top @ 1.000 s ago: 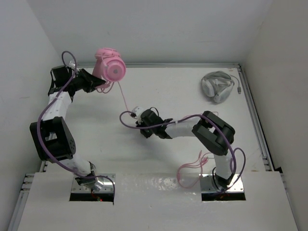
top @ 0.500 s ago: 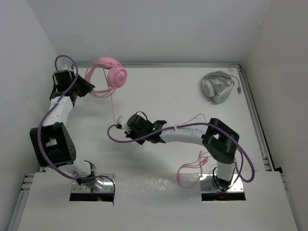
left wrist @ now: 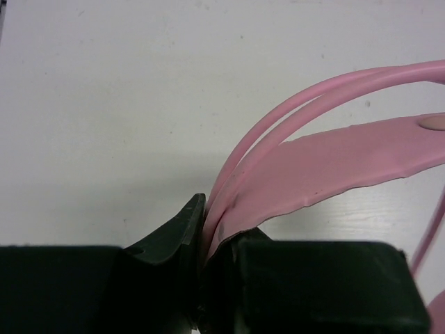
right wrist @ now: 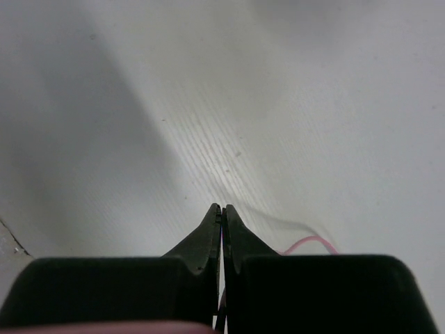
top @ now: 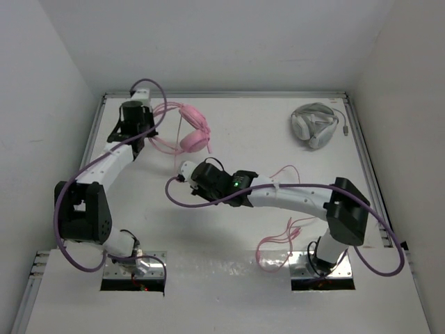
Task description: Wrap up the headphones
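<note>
Firmly, our left claw clamps the headband of the pink headphones at the far left of the bench. Our right claw is pinched tight on their thin cable.

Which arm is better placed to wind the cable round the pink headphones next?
Right. The right pincer is shut on what looks like the cable, likely free to move; the left pincer is clamped on the headband, holding the headphones.

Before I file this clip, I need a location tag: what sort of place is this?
Probably a robot lab test cell: white table boxed by plain walls, left arm and right arm bolted at its near edge, pink headphones as the prop.
</note>
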Robot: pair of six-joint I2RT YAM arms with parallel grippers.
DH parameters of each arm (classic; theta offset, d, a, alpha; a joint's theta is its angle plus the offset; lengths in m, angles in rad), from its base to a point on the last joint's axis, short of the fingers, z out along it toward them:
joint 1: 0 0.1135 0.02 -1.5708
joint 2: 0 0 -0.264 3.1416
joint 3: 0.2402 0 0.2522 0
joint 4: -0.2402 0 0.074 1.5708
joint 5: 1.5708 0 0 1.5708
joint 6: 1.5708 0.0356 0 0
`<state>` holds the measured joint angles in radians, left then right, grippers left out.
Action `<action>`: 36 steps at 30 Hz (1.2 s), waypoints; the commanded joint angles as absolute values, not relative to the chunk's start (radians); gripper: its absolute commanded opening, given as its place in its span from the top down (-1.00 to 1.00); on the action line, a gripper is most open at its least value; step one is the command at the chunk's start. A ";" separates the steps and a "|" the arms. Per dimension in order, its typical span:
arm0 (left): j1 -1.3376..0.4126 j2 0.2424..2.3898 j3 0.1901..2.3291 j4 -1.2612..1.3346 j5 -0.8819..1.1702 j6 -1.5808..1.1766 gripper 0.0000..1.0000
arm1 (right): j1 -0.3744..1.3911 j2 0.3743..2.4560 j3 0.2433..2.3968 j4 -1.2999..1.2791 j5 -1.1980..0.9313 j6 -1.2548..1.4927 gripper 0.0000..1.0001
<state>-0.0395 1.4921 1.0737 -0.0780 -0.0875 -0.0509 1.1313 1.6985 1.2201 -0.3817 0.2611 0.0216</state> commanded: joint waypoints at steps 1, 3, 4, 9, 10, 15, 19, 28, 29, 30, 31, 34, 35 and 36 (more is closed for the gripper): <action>-0.122 1.448 1.066 0.100 -0.259 0.161 1.00 | 1.154 1.595 1.287 -0.422 0.313 -0.006 1.00; -0.193 1.447 1.063 0.088 -0.282 0.262 1.00 | 1.151 1.588 1.307 -0.436 0.388 -0.020 1.00; -0.215 1.445 1.058 0.083 -0.310 0.288 1.00 | 1.149 1.591 1.319 -0.460 0.423 -0.034 1.00; -0.304 1.431 1.052 0.034 -0.330 0.391 1.00 | 1.106 1.594 1.417 -0.535 0.551 -0.054 1.00; -0.307 1.428 1.052 0.025 -0.315 0.399 1.00 | 1.091 1.582 1.414 -0.528 0.552 -0.057 1.00; -0.316 1.424 1.057 -0.057 -0.252 0.416 1.00 | 0.971 1.569 1.416 -0.471 0.531 -0.072 1.00; -0.321 1.420 1.083 -0.110 -0.207 0.403 1.00 | 0.902 1.571 1.427 -0.431 0.548 -0.103 1.00; -0.333 1.424 1.124 -0.207 -0.091 0.390 1.00 | 0.805 1.640 1.609 -0.380 0.479 -0.155 1.00; -0.334 1.422 1.127 -0.218 -0.040 0.377 1.00 | 0.795 1.661 1.650 -0.382 0.477 -0.163 1.00; -0.334 1.422 1.132 -0.233 -0.011 0.373 1.00 | 0.795 1.673 1.669 -0.382 0.474 -0.163 1.00; -0.334 1.422 1.135 -0.264 0.026 0.368 1.00 | 0.775 1.684 1.684 -0.380 0.469 -0.163 1.00; -0.334 1.416 1.147 -0.311 0.135 0.351 1.00 | 0.718 1.724 1.729 -0.387 0.436 -0.138 1.00; -0.334 1.414 1.150 -0.324 0.184 0.347 1.00 | 0.700 1.730 1.732 -0.387 0.393 -0.111 1.00; -0.333 1.413 1.154 -0.336 0.207 0.338 1.00 | 0.658 1.738 1.732 -0.387 0.361 -0.094 1.00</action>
<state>-0.3256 1.4673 1.1015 -0.3035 0.0380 0.3775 0.7414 1.7184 1.6932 -0.4240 0.4141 -0.1314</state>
